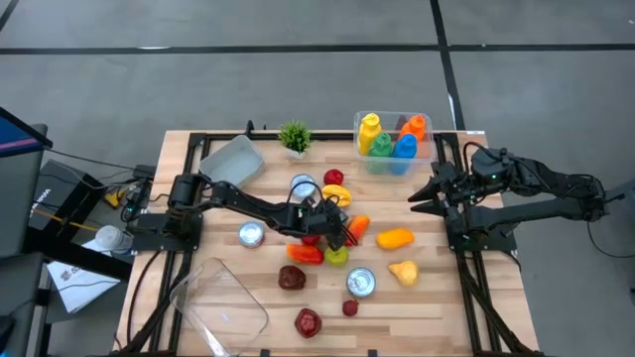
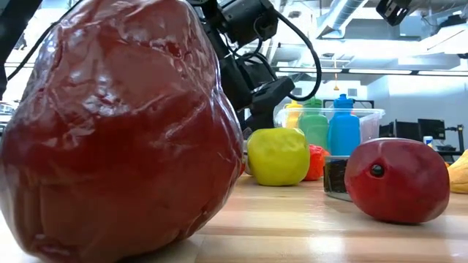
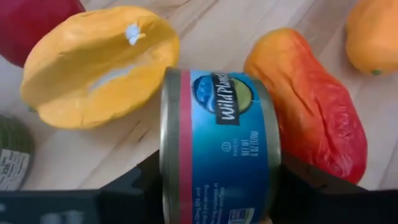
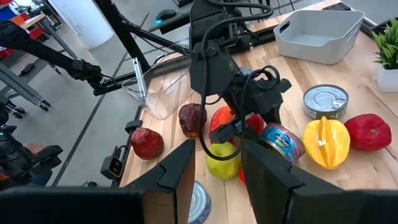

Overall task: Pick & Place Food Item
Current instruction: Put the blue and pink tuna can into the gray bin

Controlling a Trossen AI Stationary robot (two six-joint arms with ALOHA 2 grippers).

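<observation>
The left claw (image 1: 332, 226) is gripping a blue-labelled tuna can (image 3: 217, 149) on its side at mid-tabletop (image 1: 437, 297), beside the yellow fruit (image 3: 93, 65). Far right, the right claw (image 1: 422, 193) is hovering, fingers parted, empty.

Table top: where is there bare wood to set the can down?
Bare wood lies right of the yellow fruit; a smaller patch sits between the grey bin and the plant. The middle, around the left gripper closing on the can, is crowded.

A blue-labelled round tin can (image 3: 217, 149) with a red band, centre frame; yellow star-ridged plastic fruit (image 3: 96, 65) upper left; orange-red mango (image 3: 311, 102) right.
</observation>
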